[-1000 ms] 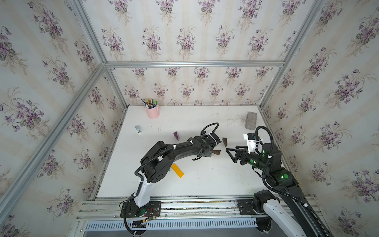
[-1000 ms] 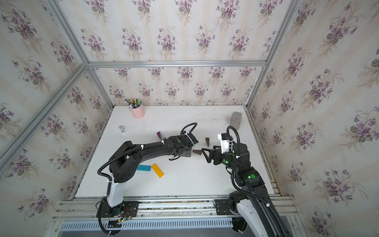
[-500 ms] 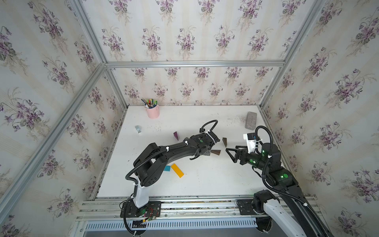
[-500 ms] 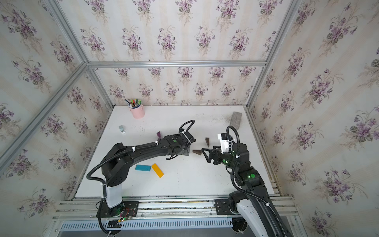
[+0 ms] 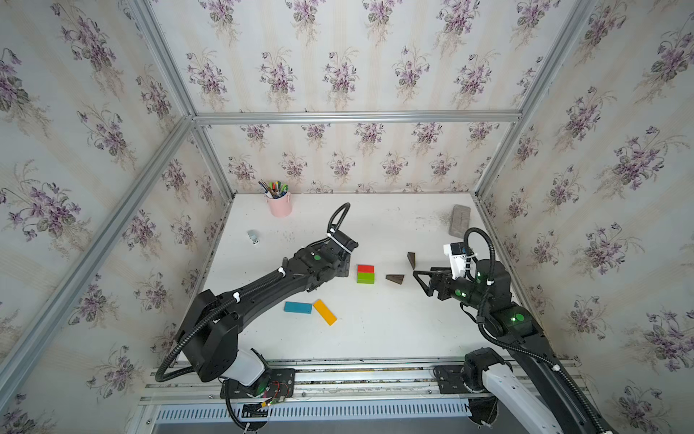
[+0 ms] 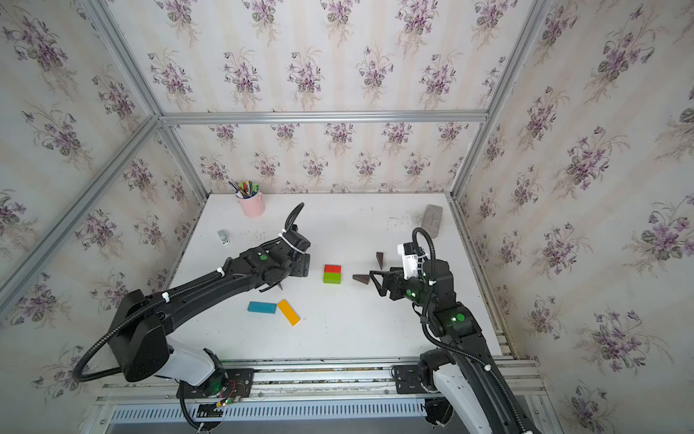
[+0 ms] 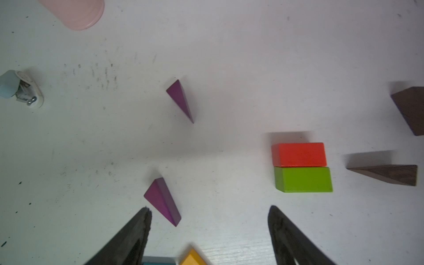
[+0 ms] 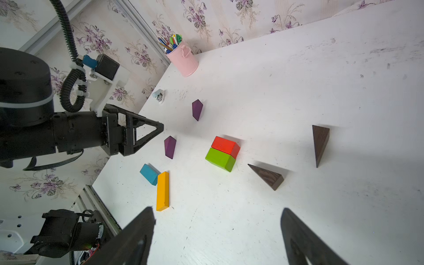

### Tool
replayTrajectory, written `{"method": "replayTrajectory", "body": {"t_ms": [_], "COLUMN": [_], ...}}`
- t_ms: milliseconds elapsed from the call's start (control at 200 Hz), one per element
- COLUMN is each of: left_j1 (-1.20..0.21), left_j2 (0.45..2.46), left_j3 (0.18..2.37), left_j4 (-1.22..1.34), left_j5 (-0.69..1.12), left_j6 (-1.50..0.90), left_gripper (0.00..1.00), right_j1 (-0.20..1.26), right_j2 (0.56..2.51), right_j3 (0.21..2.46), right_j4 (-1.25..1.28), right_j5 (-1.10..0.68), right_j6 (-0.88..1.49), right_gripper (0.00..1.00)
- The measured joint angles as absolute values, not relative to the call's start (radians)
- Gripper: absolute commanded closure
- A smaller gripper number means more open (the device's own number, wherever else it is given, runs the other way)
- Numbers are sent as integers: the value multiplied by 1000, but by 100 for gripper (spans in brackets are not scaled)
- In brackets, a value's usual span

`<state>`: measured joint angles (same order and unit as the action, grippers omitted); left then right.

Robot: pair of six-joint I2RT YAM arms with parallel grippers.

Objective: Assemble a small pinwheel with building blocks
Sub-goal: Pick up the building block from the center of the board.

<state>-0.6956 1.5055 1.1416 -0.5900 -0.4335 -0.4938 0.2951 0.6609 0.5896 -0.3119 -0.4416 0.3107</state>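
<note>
Left gripper [image 7: 210, 213] hangs low over the table [image 7: 229, 57], wide open and holding nothing. The nearer purple wedge [image 7: 161, 200] lies just beside one finger [image 7: 135, 236], not centred between the jaws. The right gripper [image 8: 217, 211] is also wide and empty, at 3 o'clock of the centre, and faces the lying brown wedge [image 8: 267, 176].

I judge the step in hand to be picking this purple wedge as a blade. To do it well, the left gripper should first shift sideways until the wedge sits in the middle of the jaws. It should then close on the two flat faces near the thick end, because the sharp tip would slip out. When the wedge is placed, it should arrive gently from 9 o'clock so that the centre is not pushed.

The pinwheel is only a centre for now. The red block [image 7: 299, 154] and the green block [image 7: 302, 179] touch along their long sides, red at 12 o'clock. No blade touches them. The other purple wedge [image 7: 180, 101] is at about 10 o'clock, and the standing brown wedge [image 8: 320, 142] at 2 o'clock. The blue block [image 5: 297, 307] and yellow block [image 5: 325, 312] touch at an angle at 7 o'clock.
</note>
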Motion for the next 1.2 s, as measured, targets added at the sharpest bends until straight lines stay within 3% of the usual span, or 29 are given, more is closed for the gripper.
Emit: {"method": "replayTrajectory", "body": {"t_ms": [135,320,590,1199], "left_j1": [-635,-543,-506,-476], "left_j2": [1554,1696,1945,2109], "left_j3": [1169,1283,1515,1637], "left_j4": [-619,-636,-663,-741], "left_j5": [-431,-404,-385,-411], "left_j6": [-474,-475,-522,-649], "left_gripper": [25,37,44,44], "right_j1": [400,572,654,828], "right_j2": [746,835,941,989], "right_j3": [655,699,630,607], "right_j4": [-319,-291,-125,-20], "right_j5": [-403,-336,-323,-288], "right_j6": [297,284,315,225], "right_gripper": [17,16,16,15]}}
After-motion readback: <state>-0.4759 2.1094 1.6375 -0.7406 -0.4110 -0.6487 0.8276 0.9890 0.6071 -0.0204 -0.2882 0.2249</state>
